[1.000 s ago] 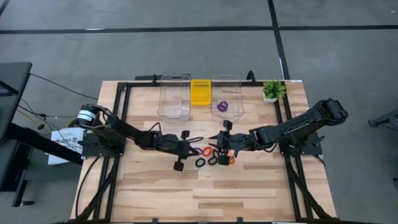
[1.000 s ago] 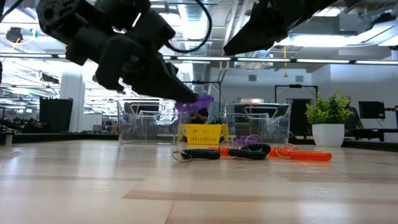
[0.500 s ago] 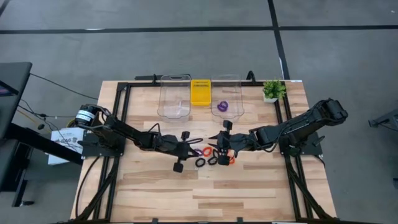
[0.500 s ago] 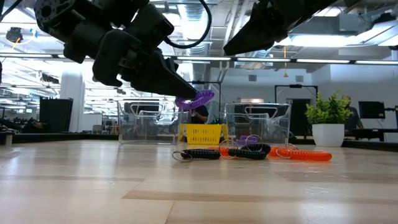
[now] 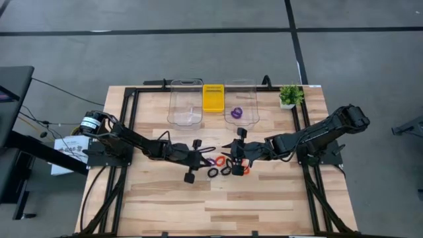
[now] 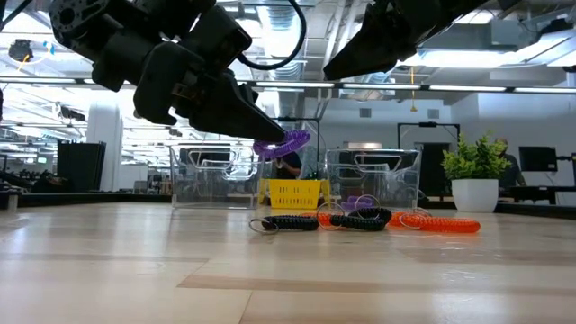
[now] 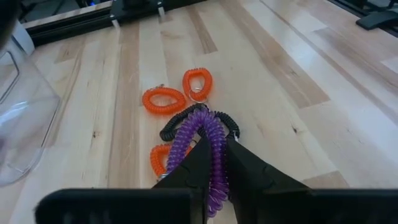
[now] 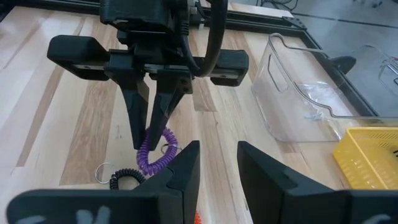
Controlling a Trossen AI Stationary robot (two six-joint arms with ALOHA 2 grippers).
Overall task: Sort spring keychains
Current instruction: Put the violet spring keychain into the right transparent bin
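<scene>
Our left tool (image 6: 270, 135) pinches a purple spring keychain (image 6: 281, 144) above the bench (image 6: 135, 270). Just right, black and orange keychains (image 6: 360, 220) lie mid-bench, where our right tool (image 8: 214, 163) hovers, fingers narrowly parted and empty.

The worktop (image 5: 264, 198) is pale wood in planked strips with a smooth satin sheen. The keychains are coiled plastic: a glossy purple keychain (image 7: 208, 146), orange keychains (image 7: 164, 99), black keychains (image 6: 290, 222). Two bins (image 5: 186, 100) at upper centre are clear, shiny plastic. The left fingers (image 7: 249, 171) look matt black.
</scene>
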